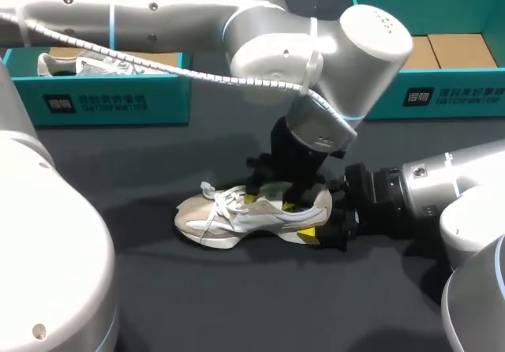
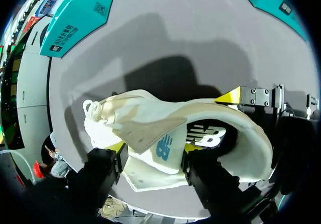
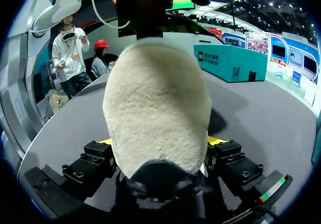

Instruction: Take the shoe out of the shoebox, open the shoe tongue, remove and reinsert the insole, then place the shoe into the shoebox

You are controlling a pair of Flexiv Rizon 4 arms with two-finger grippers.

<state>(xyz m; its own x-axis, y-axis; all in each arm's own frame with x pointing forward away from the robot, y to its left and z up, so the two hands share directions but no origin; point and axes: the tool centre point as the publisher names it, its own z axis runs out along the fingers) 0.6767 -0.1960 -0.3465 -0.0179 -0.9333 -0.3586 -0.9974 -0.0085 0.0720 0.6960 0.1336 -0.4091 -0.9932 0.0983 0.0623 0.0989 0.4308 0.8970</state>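
The cream and pale-grey lace-up shoe (image 1: 237, 218) lies on its sole on the dark grey table (image 1: 237, 312), out of any box, toe towards my left. Behind it stand two teal cardboard boxes: the left shoebox (image 1: 110, 103) with a second shoe (image 1: 79, 66) in it, and the right shoebox (image 1: 450, 99), which shows only its brown floor. My left gripper (image 1: 270, 202) comes down over the shoe's opening. In its wrist view the yellow tips press the white padded tongue (image 2: 160, 148) from both sides, so I judge it has the tongue pinched. My right gripper (image 1: 316, 230) is closed on the fuzzy heel (image 3: 158, 108) from behind, one fingertip on each side. The risks as I see them: the tongue is soft and may slide out of the pinch when I pull it back; if the heel hold is weak, the whole shoe could lift or twist; and the two grippers sit near each other, so a careless pull could knock them together
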